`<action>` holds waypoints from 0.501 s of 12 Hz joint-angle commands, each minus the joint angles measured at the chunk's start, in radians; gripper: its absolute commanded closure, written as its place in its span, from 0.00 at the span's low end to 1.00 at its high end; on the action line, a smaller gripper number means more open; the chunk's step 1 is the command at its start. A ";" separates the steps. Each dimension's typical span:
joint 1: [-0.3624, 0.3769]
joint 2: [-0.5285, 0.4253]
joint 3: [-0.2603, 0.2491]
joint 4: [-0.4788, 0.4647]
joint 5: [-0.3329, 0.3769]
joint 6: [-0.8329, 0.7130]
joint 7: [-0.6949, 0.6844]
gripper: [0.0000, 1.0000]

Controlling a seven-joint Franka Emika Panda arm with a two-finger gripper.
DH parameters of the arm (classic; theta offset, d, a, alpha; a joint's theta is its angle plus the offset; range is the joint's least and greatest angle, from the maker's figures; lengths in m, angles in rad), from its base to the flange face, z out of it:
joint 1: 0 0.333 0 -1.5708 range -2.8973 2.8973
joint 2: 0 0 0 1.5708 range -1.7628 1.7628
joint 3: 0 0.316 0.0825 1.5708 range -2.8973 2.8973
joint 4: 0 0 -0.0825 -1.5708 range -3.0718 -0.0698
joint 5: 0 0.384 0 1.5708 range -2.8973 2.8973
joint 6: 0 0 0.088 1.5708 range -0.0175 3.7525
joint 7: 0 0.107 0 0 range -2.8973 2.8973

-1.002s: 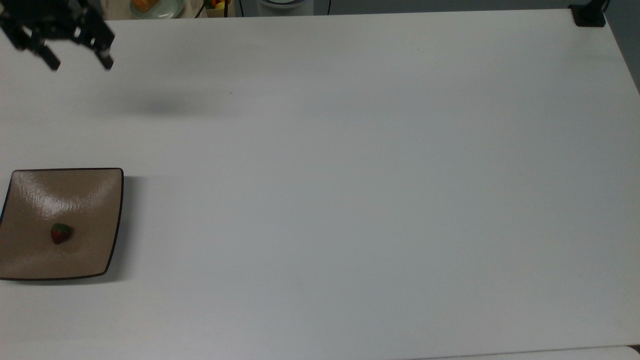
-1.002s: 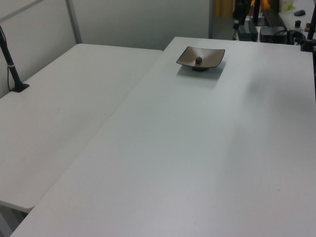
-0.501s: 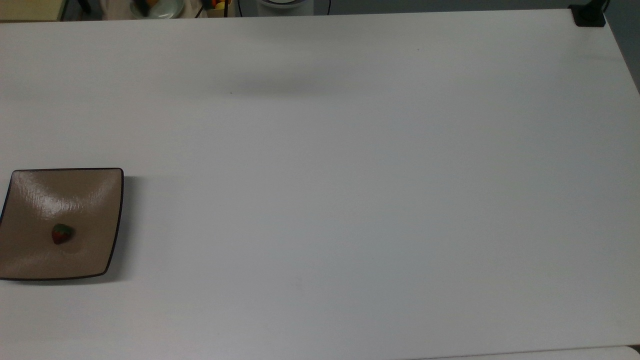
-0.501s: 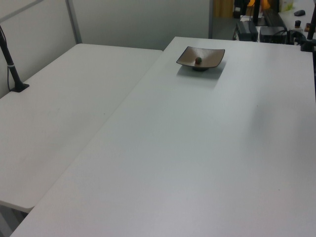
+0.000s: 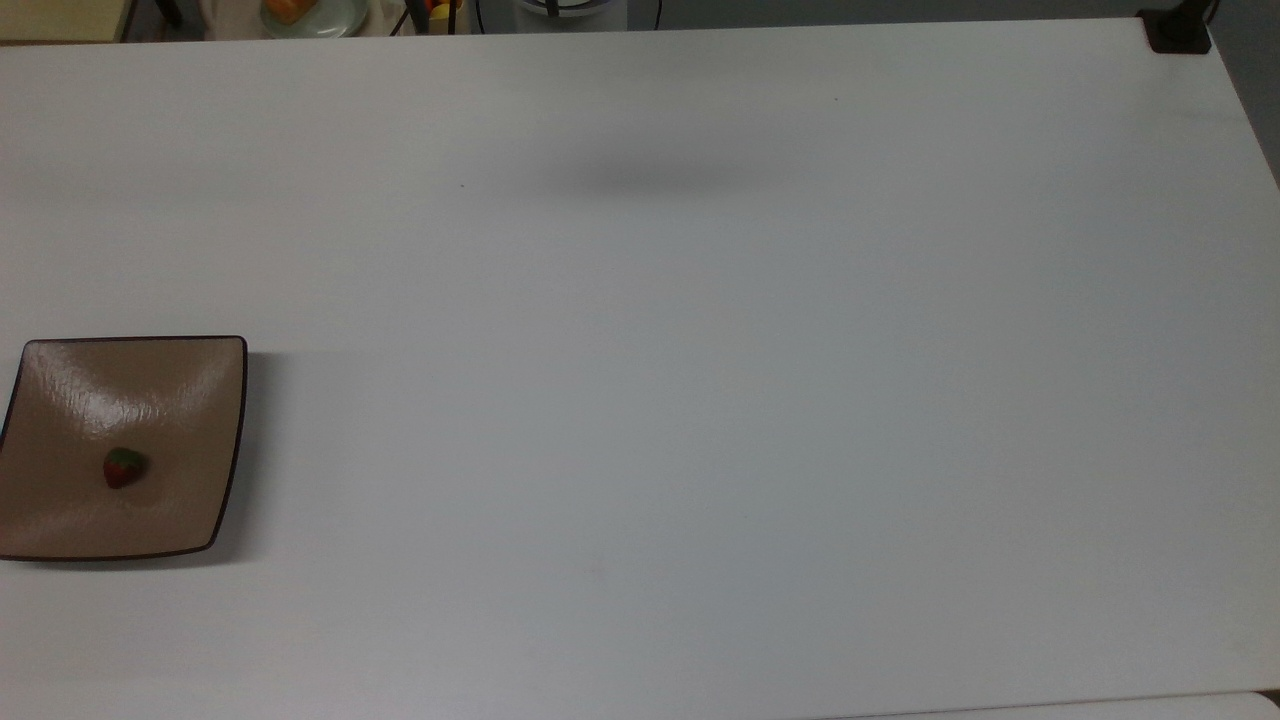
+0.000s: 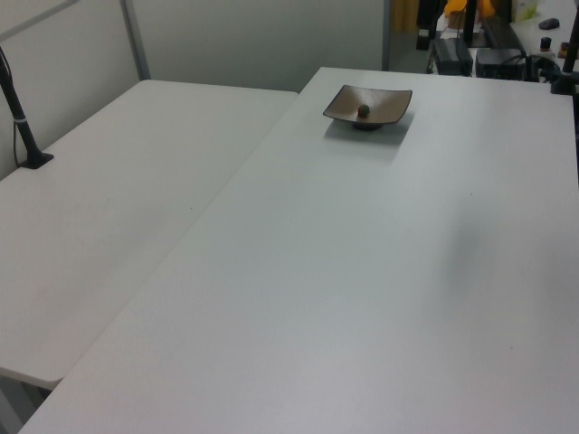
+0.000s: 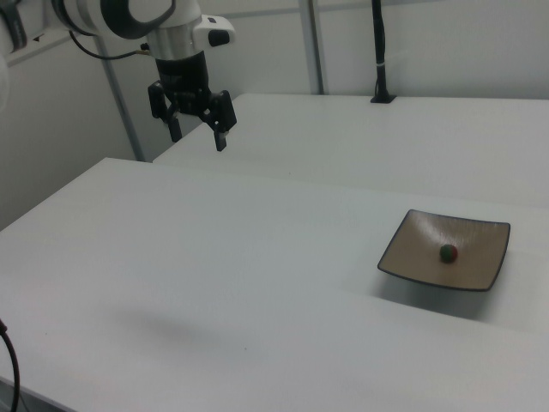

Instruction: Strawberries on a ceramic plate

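Your strawberry (image 5: 124, 468) sits inside the ceramic plate (image 5: 60, 520), a bit off centre, so the placing looks done. The gripper (image 7: 196, 133) hangs high above the tabletop (image 5: 700, 400), well apart from the plate, jaws spread and empty, probably parked clear to avoid knocking anything.

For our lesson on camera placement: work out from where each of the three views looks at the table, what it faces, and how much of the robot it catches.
Top view: overhead, looking down; ceramic plate with strawberry at the top view's left.
Left view: low, along the table; plate far.
Right view: opposite side; gripper open, raised, with the arm.
All three share plate and strawberry.
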 commanded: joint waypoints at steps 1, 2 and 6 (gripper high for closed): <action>0.035 -0.152 -0.005 -0.226 -0.011 0.118 -0.003 0.00; 0.041 -0.159 -0.005 -0.245 -0.011 0.133 -0.004 0.00; 0.038 -0.142 -0.007 -0.237 -0.005 0.146 0.000 0.00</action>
